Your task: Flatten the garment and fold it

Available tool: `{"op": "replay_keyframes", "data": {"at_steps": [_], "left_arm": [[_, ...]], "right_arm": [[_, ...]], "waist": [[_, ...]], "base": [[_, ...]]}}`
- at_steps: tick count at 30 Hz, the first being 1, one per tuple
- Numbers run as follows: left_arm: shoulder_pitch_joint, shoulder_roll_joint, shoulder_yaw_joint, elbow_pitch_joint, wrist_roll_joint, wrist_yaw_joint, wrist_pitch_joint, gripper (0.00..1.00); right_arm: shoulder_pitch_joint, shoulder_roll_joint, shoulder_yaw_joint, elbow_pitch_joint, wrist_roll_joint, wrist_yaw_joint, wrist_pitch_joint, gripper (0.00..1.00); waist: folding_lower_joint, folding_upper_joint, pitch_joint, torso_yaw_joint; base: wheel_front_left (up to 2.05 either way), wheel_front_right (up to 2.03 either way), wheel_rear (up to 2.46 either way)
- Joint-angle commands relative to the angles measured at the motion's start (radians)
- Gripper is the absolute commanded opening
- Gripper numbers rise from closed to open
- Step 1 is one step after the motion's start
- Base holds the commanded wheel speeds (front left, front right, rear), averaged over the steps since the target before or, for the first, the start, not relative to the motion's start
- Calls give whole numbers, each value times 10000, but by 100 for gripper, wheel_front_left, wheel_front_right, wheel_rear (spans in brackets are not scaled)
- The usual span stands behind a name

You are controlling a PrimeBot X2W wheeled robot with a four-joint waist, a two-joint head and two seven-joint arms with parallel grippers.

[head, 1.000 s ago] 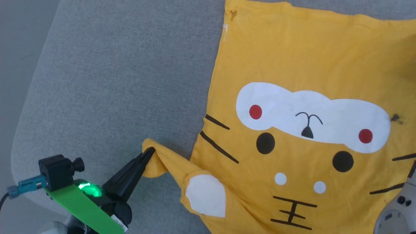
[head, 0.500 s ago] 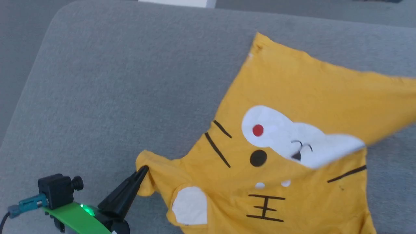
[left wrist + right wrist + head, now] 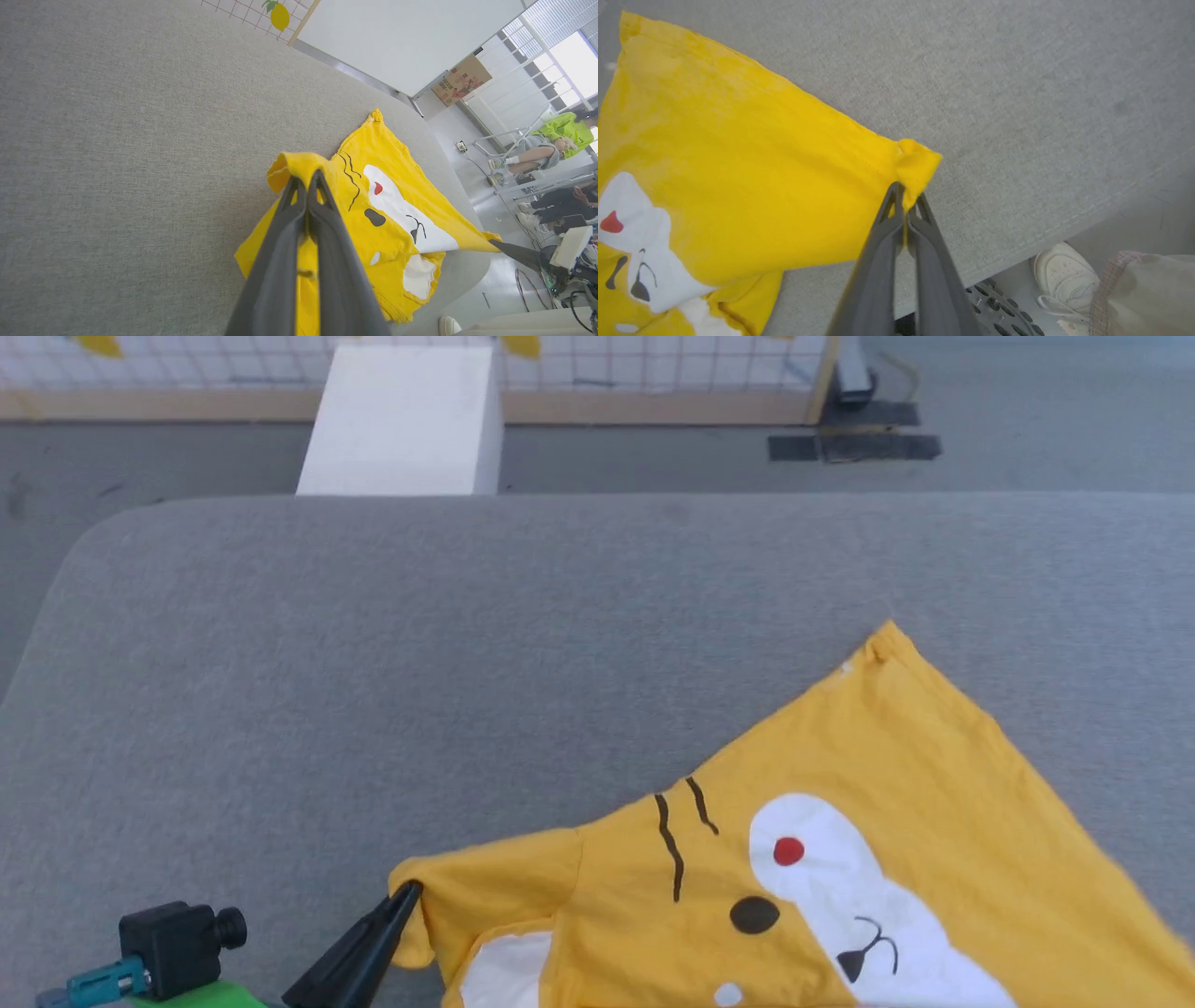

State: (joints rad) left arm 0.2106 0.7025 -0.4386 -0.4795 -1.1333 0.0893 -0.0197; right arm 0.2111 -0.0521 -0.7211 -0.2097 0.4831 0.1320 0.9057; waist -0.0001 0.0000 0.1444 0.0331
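The garment [image 3: 887, 756] lies on the grey worktop [image 3: 373, 663], near its front edge and to the robot's right, printed side up with the cat face [image 3: 822, 896] showing. One far corner rests on the worktop, well away from both tools.

The left tool [image 3: 406, 894] is pressed together, pinching a bunched sleeve end at the garment's left side. In the left wrist view the cloth wraps over the tips of that tool [image 3: 306, 179]. The right tool [image 3: 901, 189] is also pressed together and nips a small knot of cloth at the opposite corner, close to the worktop's edge. The cloth between the two grips looks pulled fairly taut, and the stretch running to the right tool appears lifted slightly off the worktop.

By my reading, the task is in its flattening stage, not its folding stage. The body of the garment is mostly spread and the print reads clearly. It is not flat yet: the sleeve by the left tool is crumpled, and a flap of yellow lies doubled over a white patch [image 3: 504, 971] there. The front part seems to sit at or over the front edge.

What is left, I judge, is to lay the garment down smoothly, release it, straighten the sleeves and then make every fold; no deliberate fold shows so far.
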Motion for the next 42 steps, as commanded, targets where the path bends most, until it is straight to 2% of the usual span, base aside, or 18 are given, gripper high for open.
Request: {"op": "replay_keyframes", "data": {"at_steps": [1, 7, 12, 16, 17, 18, 19, 20, 23, 29, 33, 37, 42], "left_arm": [[114, 113, 30, -68, 69, 42, -68, 0], [151, 272, 126, -240, 71, 67, -35, 0], [14, 340, 121, -336, 93, 88, 93, 0], [-65, 337, 84, -364, 93, 117, 177, 0], [-80, 334, 73, -367, 94, 117, 191, 0], [-96, 328, 62, -373, 92, 115, 204, 0], [-104, 327, 49, -383, 86, 104, 217, 0], [-108, 323, 37, -394, 69, 84, 228, 0], [-105, 285, 35, -434, -9, 10, 204, 0], [-203, 212, 4, -418, -21, -208, 115, 0], [-341, 154, -15, -350, -13, -387, 59, 0], [-550, 107, -20, -267, 4, -575, 28, 0], [-842, 134, -3, -198, 18, -814, 63, 0]], "right_arm": [[278, 16, 213, 237, 219, -13, -230, 0], [938, 17, 1818, 1756, -66, -13, -2152, 0], [188, 17, 2762, 3677, -534, -13, -3839, 0], [-437, 17, 3034, 4875, -754, -13, -4549, 0], [-531, 17, 3056, 5020, -792, -13, -4634, 8], [-594, 18, 3077, 5083, -877, -13, -4680, 23], [-605, 18, 3066, 5057, -918, -13, -4629, 48], [-583, 18, 3006, 4939, -924, -13, -4449, 100], [-361, 18, 2717, 3985, -1078, -13, -3648, 100], [234, -127, 1607, 139, -1316, -13, -796, 100], [-370, -550, 1185, -2085, -1474, -13, 342, 100], [-1908, -870, 1755, -2583, -2004, -13, 293, 100], [-3806, -1294, 3433, -1217, -2931, -13, -171, 100]], "waist": [[1, 0, -405, -497], [1, 0, -159, -535], [1, 0, -54, -528], [1, 0, -69, -551], [1, 0, -72, -548], [1, 0, -65, -540], [1, 0, -46, -534], [1, 0, -26, -532], [1, 0, 82, -507], [1, 0, 440, -299], [1, 0, 711, -109], [1, 0, 1023, 114], [1, 0, 1492, 365]], "base": [[0, 0, 0], [0, 0, 0], [0, 0, 0], [0, 0, 0], [0, 0, 0], [0, 0, 0], [0, 0, 0], [0, 0, 0], [0, 0, 0], [0, 0, 0], [0, 0, 0], [0, 0, 0], [0, 0, 0]]}}
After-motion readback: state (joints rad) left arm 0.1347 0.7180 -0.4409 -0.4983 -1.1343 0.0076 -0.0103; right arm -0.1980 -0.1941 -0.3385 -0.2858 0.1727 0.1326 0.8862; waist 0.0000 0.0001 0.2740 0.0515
